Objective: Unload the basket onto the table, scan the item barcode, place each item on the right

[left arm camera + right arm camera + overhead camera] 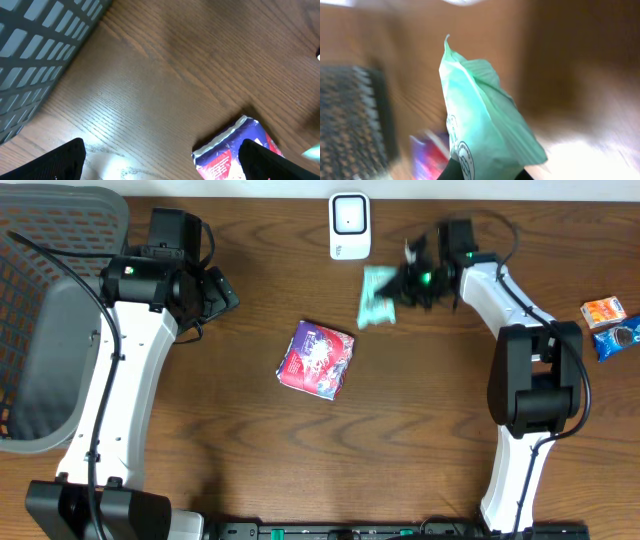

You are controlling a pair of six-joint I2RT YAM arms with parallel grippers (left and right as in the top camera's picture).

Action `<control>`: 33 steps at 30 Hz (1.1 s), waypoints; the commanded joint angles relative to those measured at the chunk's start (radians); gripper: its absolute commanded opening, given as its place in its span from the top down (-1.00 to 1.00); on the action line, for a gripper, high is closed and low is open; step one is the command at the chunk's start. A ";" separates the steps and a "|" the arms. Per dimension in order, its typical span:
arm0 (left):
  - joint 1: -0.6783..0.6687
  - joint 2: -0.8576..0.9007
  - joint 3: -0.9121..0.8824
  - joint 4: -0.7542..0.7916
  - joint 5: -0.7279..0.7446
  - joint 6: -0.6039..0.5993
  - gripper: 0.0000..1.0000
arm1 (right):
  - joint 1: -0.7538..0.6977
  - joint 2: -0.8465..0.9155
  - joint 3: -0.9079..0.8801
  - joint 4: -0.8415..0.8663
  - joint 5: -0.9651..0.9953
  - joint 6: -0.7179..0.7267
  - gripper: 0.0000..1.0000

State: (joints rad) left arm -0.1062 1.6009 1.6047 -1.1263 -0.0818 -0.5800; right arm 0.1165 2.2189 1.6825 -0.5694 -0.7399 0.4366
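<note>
A mint-green packet (377,295) is held off the table just below the white barcode scanner (349,225) at the back edge. My right gripper (408,283) is shut on the packet's right end. In the right wrist view the green packet (480,120) stands up from between my black fingertips (451,172), the background blurred by motion. A purple and red packet (317,359) lies flat mid-table. My left gripper (215,292) hovers open to its upper left; the left wrist view shows the purple packet's corner (225,150) by the right fingertip (272,160), with nothing between the fingers.
A grey mesh basket (45,310) fills the left edge of the table. An orange snack packet (604,311) and a blue cookie packet (617,338) lie at the far right edge.
</note>
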 commanded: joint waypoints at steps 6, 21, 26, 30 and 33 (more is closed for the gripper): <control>0.003 -0.001 0.003 -0.006 -0.013 -0.008 -0.96 | 0.073 -0.009 0.090 0.424 0.129 0.426 0.97; 0.003 -0.001 0.003 -0.006 -0.013 -0.008 -0.96 | 0.132 0.119 0.090 0.748 0.309 0.609 0.98; 0.003 -0.001 0.003 -0.006 -0.013 -0.008 -0.96 | 0.085 0.098 0.097 0.748 0.236 0.514 0.98; 0.003 -0.001 0.003 -0.006 -0.013 -0.008 -0.96 | 0.009 0.059 0.106 0.720 0.141 0.471 0.98; 0.003 -0.001 0.003 -0.006 -0.013 -0.008 -0.96 | -0.067 0.011 0.106 0.599 0.126 0.422 0.98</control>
State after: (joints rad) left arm -0.1062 1.6005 1.6047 -1.1271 -0.0818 -0.5800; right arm 0.1371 2.3245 1.7672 0.1028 -0.5587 0.9405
